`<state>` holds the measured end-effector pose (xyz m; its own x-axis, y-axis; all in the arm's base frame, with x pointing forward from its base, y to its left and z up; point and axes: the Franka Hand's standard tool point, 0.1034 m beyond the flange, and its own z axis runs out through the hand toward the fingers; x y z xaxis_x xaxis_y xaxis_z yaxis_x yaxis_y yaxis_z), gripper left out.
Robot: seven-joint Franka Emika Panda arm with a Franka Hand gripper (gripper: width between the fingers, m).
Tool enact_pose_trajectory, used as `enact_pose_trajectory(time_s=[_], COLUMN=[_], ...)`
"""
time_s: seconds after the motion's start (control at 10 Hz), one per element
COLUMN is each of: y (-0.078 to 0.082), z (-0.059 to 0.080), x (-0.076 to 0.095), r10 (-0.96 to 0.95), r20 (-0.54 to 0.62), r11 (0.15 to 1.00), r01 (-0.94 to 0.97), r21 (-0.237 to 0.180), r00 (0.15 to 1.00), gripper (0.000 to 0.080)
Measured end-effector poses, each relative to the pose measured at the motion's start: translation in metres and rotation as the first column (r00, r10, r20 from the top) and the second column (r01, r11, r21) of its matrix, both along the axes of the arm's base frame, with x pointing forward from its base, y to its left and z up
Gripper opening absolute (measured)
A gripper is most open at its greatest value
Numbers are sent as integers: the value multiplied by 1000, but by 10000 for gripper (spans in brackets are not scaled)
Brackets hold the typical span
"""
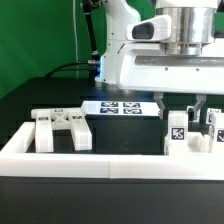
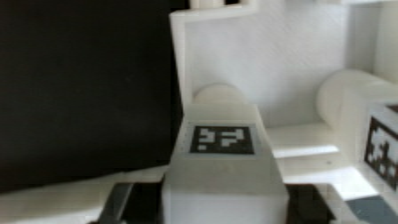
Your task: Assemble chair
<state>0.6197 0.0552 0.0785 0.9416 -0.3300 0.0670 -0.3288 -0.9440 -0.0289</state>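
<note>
**Robot gripper clamped on a tagged white chair piece**

The gripper (image 1: 181,112) hangs straight down at the exterior view's right, over a small upright tagged chair piece (image 1: 177,133). In the wrist view that round-topped piece (image 2: 222,110) fills the space between the dark fingers (image 2: 128,205), which press on its sides with no gap showing. Another white piece (image 1: 215,132) stands just beside it. The X-braced panel (image 1: 62,128) lies well apart, towards the exterior view's left, behind the low border wall (image 1: 110,165). The marker board (image 1: 120,108) lies flat between them, farther back.

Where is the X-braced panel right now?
The X-braced panel lies at the exterior view's left, inside the corner of the white border wall, left of the marker board.
</note>
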Motion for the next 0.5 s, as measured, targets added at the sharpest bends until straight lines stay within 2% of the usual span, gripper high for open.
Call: enact_pose_trajectory(time_s=[0.5], y=[0], z=[0], x=[0], r10=[-338], r20=[-10], r11=[940], r01=[338], r21=[38], r00=[941], gripper=[291])
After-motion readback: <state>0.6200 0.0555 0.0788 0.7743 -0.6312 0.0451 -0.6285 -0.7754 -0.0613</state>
